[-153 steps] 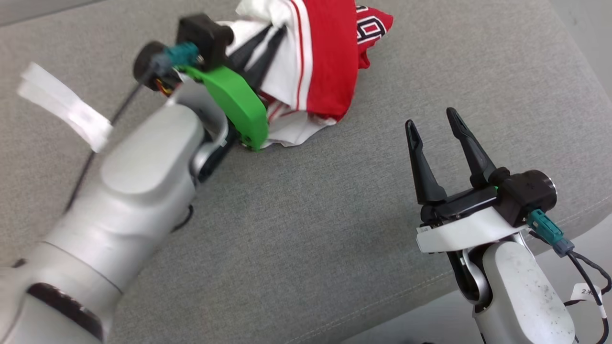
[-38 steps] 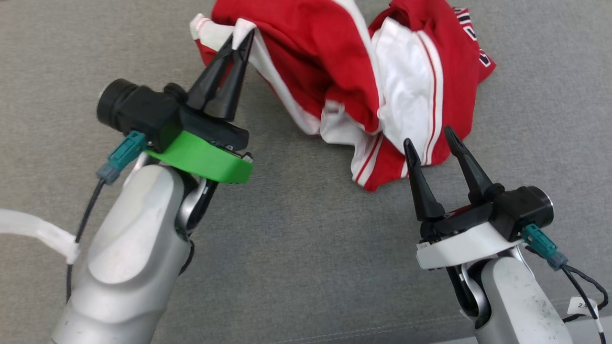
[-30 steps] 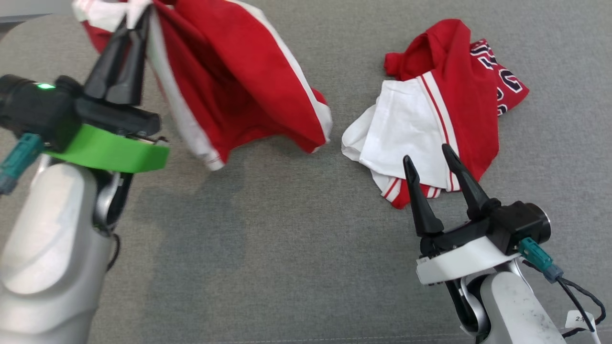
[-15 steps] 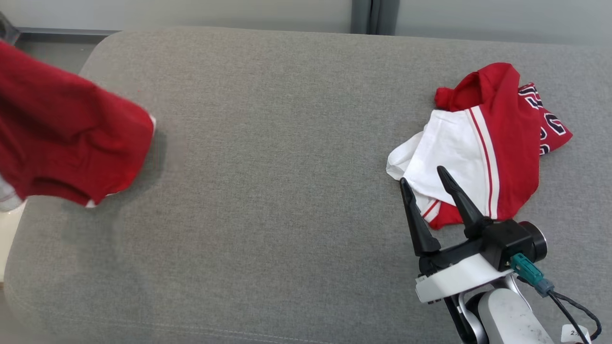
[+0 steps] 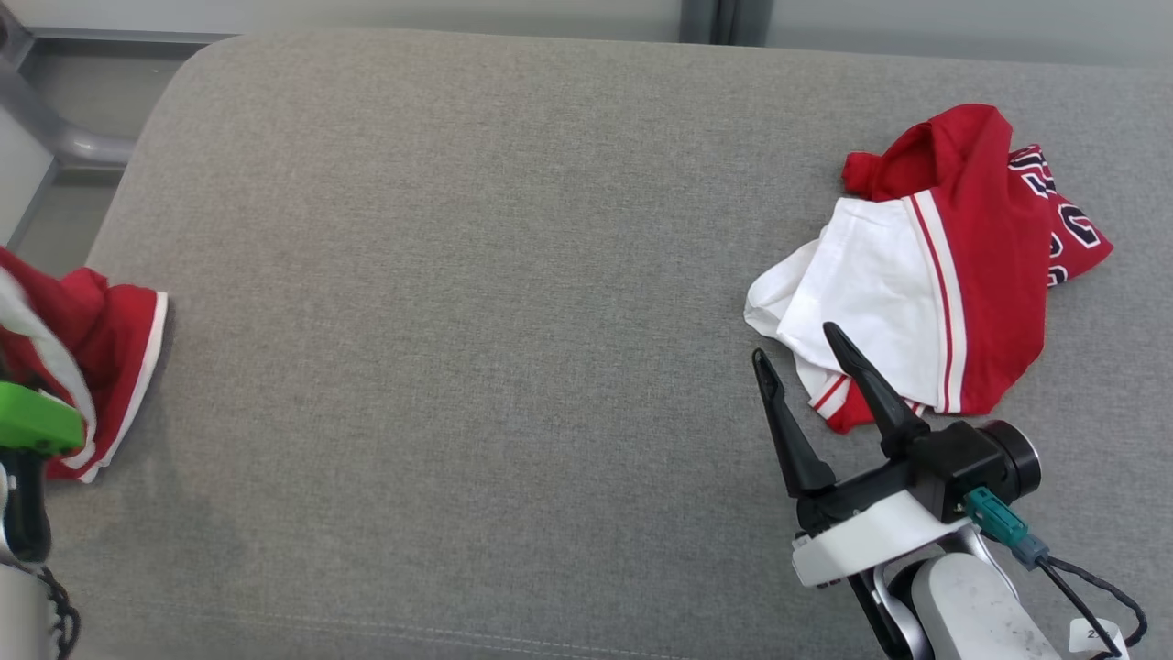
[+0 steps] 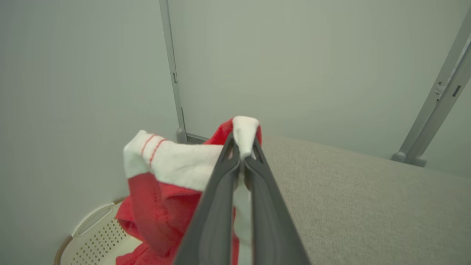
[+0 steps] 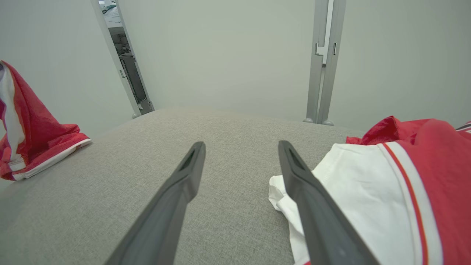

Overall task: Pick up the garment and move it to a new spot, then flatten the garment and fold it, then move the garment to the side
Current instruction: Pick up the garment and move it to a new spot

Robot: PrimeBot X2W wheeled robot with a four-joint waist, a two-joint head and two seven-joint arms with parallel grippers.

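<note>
Red-and-white knitted garment (image 6: 154,209) is held in the left pincer (image 6: 241,154), whose two long dark fingers are pressed together on a white-edged fold of the cloth; a small tuft of white fabric stands out above the fingertips. From that grip the rest of the garment hangs down, red with white bands and thin red stripes. In the head view the garment (image 5: 119,348) is seen at the far left end of the grey woven-fabric padded surface (image 5: 476,321), partly behind the green wrist plate (image 5: 32,426) of the left arm, and its white-trimmed hem appears to rest on the surface's left edge. Below it, in the left wrist view, a pale perforated plastic basket (image 6: 92,235) is seen beside the wall.

The right pincer (image 5: 794,344) is spread wide and holds nothing. It is held above the surface just beside a second crumpled red-and-white garment (image 5: 962,275), which lies at the right end, well apart from the first. No finger touches its white panel.

Dark, white-outlined characters (image 5: 1063,220) are printed on the second garment's red part, but they are folded over and cannot be read. A small white tag (image 5: 1095,632) on the right arm's cable carries marks too small to read.
</note>
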